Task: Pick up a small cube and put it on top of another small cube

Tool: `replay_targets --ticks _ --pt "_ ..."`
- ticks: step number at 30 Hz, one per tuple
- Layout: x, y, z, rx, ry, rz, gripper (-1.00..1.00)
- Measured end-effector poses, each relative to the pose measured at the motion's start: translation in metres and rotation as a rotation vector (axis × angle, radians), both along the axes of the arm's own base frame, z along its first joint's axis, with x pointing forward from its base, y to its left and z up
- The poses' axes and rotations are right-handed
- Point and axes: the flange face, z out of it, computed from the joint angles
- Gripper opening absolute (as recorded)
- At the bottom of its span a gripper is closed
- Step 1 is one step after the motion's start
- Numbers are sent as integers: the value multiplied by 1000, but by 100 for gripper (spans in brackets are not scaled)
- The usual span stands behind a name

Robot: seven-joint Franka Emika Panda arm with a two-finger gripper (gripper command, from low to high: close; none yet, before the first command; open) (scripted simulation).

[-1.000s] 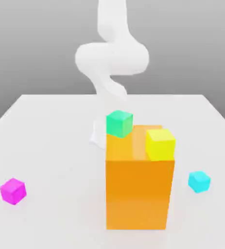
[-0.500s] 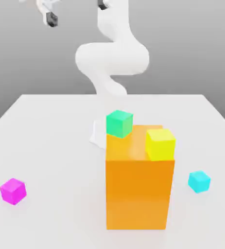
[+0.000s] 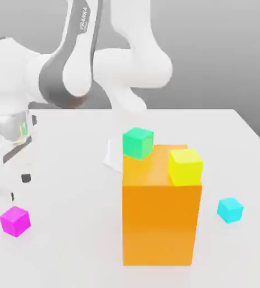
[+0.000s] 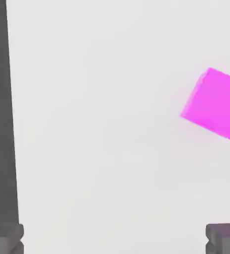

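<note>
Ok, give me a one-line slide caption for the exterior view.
Open gripper poised above the magenta cube, with the cyan cube waiting beyond the tall orange block.

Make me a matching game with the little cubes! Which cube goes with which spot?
Things:
1. magenta cube
2. cyan cube
3. yellow cube
4. green cube

Places:
A. on the table, at the exterior view's right of the orange block
B. on the block's top, front corner
C. on the table, just below the open gripper
D. at the block's back edge

Pairs: 1-C, 2-A, 3-B, 4-D
</note>
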Motion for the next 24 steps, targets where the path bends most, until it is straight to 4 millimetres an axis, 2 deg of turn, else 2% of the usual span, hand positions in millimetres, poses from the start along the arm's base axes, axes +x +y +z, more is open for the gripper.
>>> replay_targets --ticks 1,2,5,15,24 --pt "-10 -9 -22 -4 46 -84 0" --pt "-16 -13 -34 -9 72 -126 0" --pt "-23 -18 -53 -19 108 -163 0" --pt "-27 -19 -84 -22 128 -166 0" --pt "-20 -15 -100 -8 80 -164 0"
